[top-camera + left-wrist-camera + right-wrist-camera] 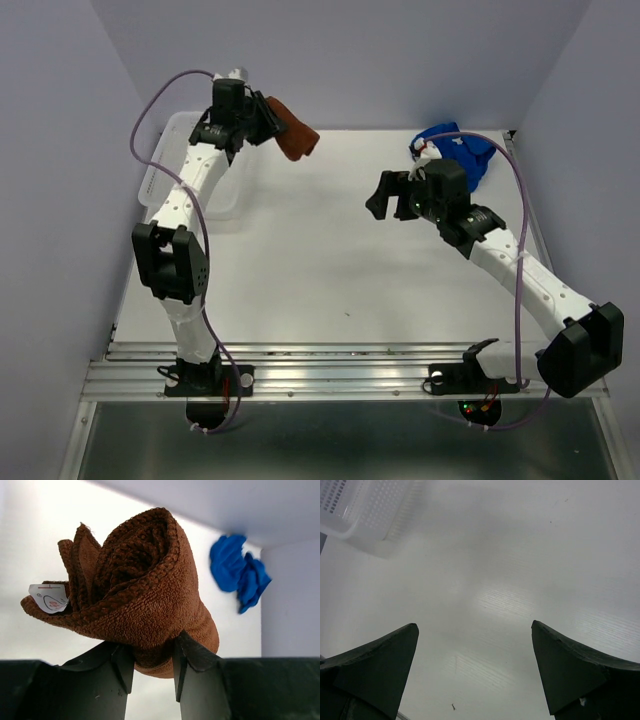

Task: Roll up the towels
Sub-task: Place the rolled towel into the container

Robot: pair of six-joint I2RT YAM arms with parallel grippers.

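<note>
A rolled rust-brown towel with a small white tag is pinched at its lower end by my left gripper, which is shut on it. In the top view the left gripper holds this brown towel in the air at the back left, beside the basket. The blue towel lies crumpled at the back right of the table, and also shows as a blue towel in the left wrist view. My right gripper stands open over bare table, left of the blue towel, its fingers wide apart with nothing between them.
A white mesh basket stands at the back left, partly under the left arm, and its corner shows as a basket in the right wrist view. The white table is walled by pale lilac panels.
</note>
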